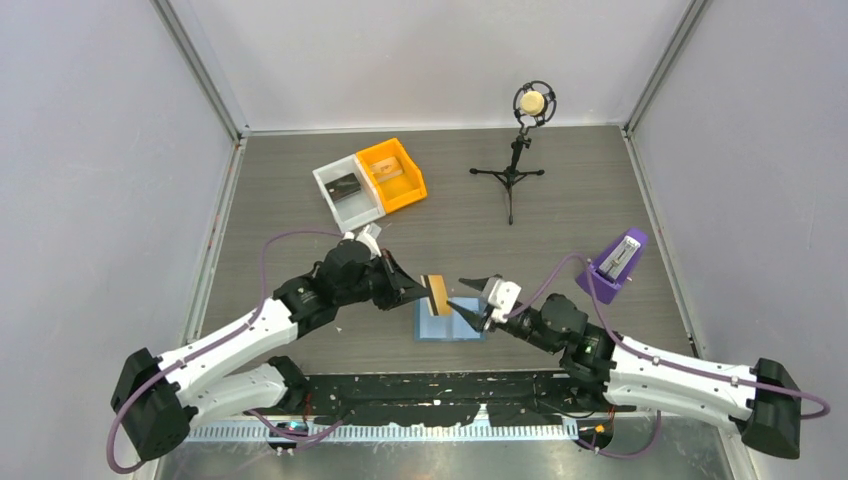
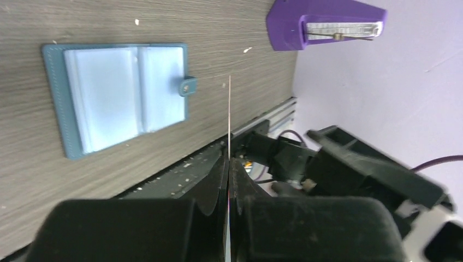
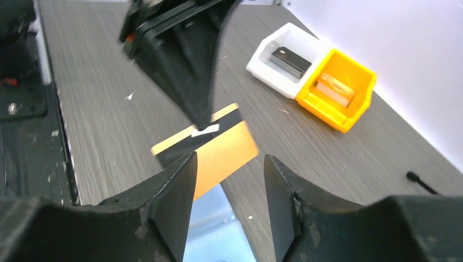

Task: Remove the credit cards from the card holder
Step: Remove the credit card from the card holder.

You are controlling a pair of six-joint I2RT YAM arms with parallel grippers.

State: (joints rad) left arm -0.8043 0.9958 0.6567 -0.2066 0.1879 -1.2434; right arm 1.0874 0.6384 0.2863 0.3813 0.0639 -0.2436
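Clamping the left claw (image 1: 421,290) tight on the tan credit card (image 1: 436,292), already clear of the open card holder (image 1: 450,328) lying on the tabletop (image 1: 600,180), holding the right claw (image 1: 463,295) wide just beside it, likely needing a handover or set-down next.

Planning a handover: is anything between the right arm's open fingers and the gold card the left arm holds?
Nothing visible. The thin gold black-striped card, pinched by the left gripper, hangs ahead of the open fingers of the right gripper, over the light-blue folding wallet.
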